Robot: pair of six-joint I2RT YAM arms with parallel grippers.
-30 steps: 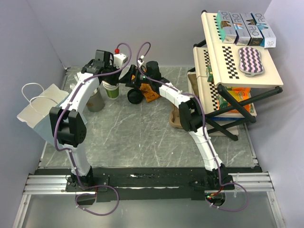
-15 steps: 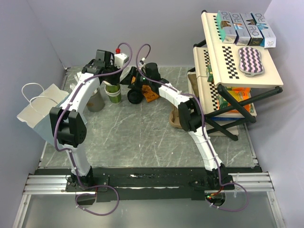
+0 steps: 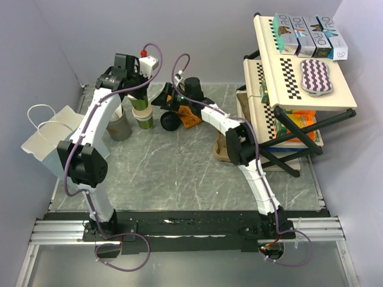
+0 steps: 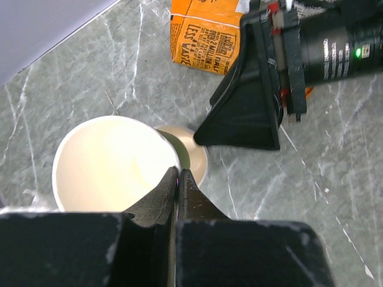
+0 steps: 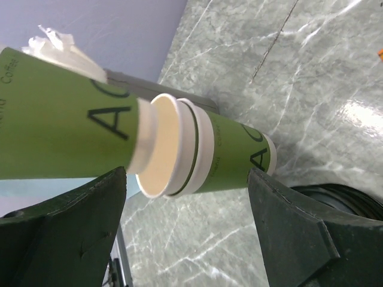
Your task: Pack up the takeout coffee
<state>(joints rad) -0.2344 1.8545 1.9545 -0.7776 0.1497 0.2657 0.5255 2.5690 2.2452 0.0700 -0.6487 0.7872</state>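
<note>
No cup with a lid on shows. Three lidless green paper cups with white rims show, the lower two nested. My left gripper [image 3: 133, 84] [image 4: 178, 173] is shut on the rim of the upper cup [image 3: 138, 100] [image 4: 114, 167] [image 5: 66, 119] and holds it raised, its base just at the mouth of the lower cups [image 3: 144, 119] [image 4: 194, 152] [image 5: 233, 161], which stand on the table. My right gripper [image 3: 159, 103] [image 5: 185, 179] is open, its fingers to the right of the lower cups, pointing towards them. A round black lid [image 3: 169, 121] [image 5: 335, 203] lies on the table beside the lower cups.
A grey cup of white sticks [image 3: 119, 127] [image 5: 60, 48] stands left of the cups. An orange packet [image 3: 190, 117] [image 4: 203, 36] lies behind the lid. A white paper bag [image 3: 51, 134] lies at the left edge. A rack of boxes [image 3: 299, 60] stands at the right.
My left gripper has risen and drawn the upper cup up out of the lower ones. The right gripper has stayed by the lower cups.
</note>
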